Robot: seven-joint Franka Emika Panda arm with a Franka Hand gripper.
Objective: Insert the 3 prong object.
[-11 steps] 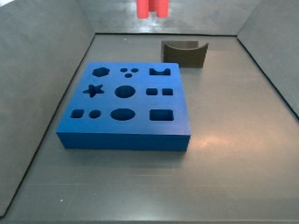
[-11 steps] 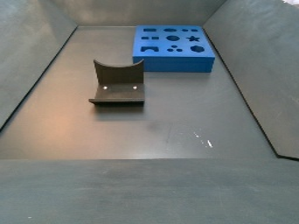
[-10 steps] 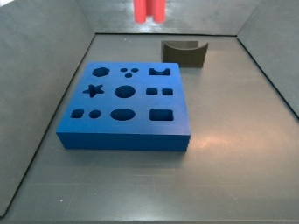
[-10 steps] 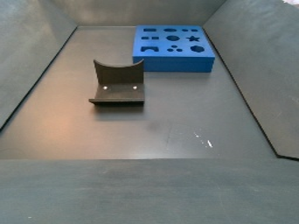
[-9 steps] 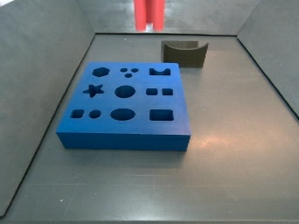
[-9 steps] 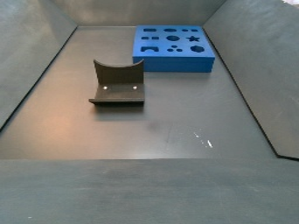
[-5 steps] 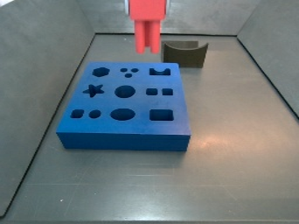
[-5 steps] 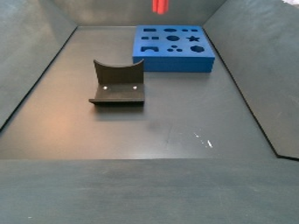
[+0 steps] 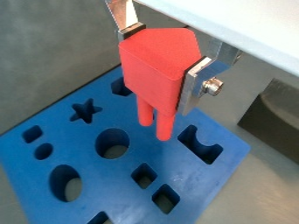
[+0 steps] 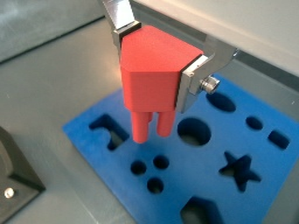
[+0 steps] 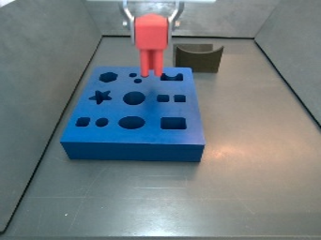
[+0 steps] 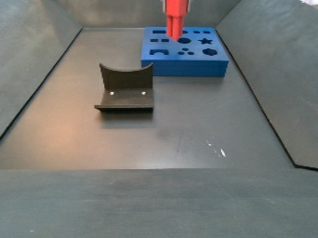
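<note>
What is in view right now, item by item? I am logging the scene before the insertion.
3 prong object: one, red-pink, held in the hand above the blue block, prongs pointing down.
Blue block: one, blue, on the floor, top full of shaped holes.
Curved block: one, dark grey, on the floor apart from the blue block.
Hand: one, silver fingers clamped on the 3 prong object, above the blue block.

Floor (image 12: 187,139): smooth dark grey sheet, faintly glossy, with small light glints. Enclosed by plain grey sloping walls (image 11: 44,103) in both side views. Lighting uneven.
</note>
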